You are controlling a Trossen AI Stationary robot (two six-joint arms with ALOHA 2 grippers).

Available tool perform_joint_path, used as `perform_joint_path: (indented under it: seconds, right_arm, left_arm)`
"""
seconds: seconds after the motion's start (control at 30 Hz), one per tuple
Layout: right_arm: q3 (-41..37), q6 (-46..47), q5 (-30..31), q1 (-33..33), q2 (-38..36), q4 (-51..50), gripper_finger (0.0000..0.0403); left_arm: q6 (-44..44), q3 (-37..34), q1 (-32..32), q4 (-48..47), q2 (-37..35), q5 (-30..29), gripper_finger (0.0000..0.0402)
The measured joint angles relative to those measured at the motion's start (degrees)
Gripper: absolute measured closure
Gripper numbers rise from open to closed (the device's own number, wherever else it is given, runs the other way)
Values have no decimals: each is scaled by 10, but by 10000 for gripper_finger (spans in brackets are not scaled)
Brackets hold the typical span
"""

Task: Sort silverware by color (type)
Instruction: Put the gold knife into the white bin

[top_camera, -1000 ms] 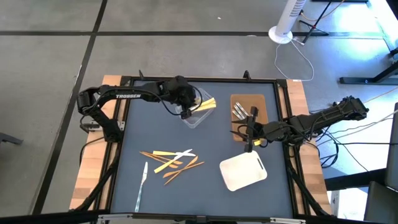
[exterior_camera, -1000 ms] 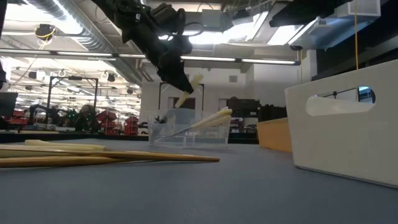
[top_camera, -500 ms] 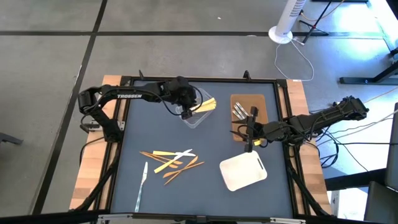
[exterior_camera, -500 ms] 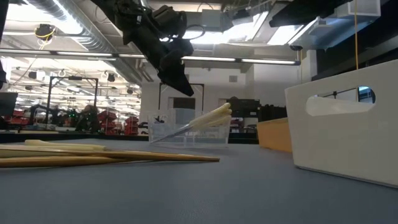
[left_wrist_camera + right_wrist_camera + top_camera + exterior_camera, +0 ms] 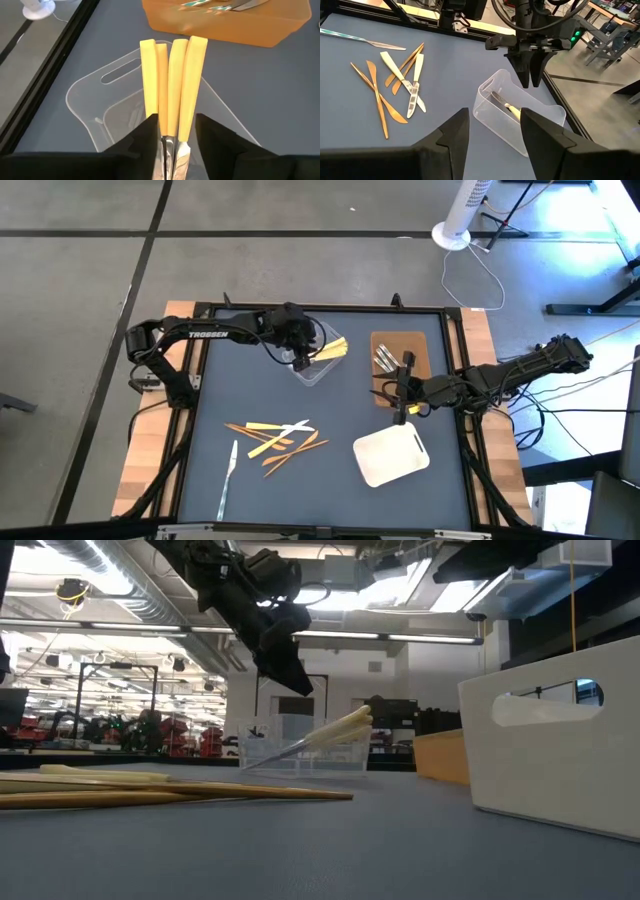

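The left gripper [image 5: 299, 363] hangs just above the clear tub [image 5: 322, 366], jaws open and empty, having just dropped a yellow knife [image 5: 177, 95] among the others inside. More cutlery [image 5: 275, 439] awaits sorting nearer on the counter [image 5: 330, 480]. The right gripper [image 5: 399, 405] waits, jaws open.

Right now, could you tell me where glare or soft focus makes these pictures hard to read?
Low view: bright ceiling lights wash out the area behind the left gripper, and the near utensils look soft. Left wrist view: the clear tub shows pale reflections, though the yellow handles read clearly. High view: glare washes out the floor at the upper right, but the table is evenly lit.
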Motion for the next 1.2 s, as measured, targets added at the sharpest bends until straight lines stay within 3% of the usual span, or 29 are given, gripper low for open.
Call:
perform_joint_path:
  seconds: [0.2, 0.33, 0.73, 0.93, 1.2]
  right_arm:
    - [0, 0, 0, 0, 0, 0, 235]
    - [0, 0, 0, 0, 0, 0, 235]
    - [0, 0, -9, 0, 0, -1, 235]
    - [0, 0, -11, 0, 0, -1, 235]
    - [0, 0, -19, 0, 0, -1, 235]
  left_arm:
    - [-3, 0, 0, 2, 0, 0, 223]
    - [-54, -1, -1, -4, -7, 0, 209]
    - [-108, -1, -49, -77, -112, 12, 226]
    - [-165, 0, -105, -149, -158, 12, 227]
    - [-266, 0, -204, -234, -156, 12, 228]
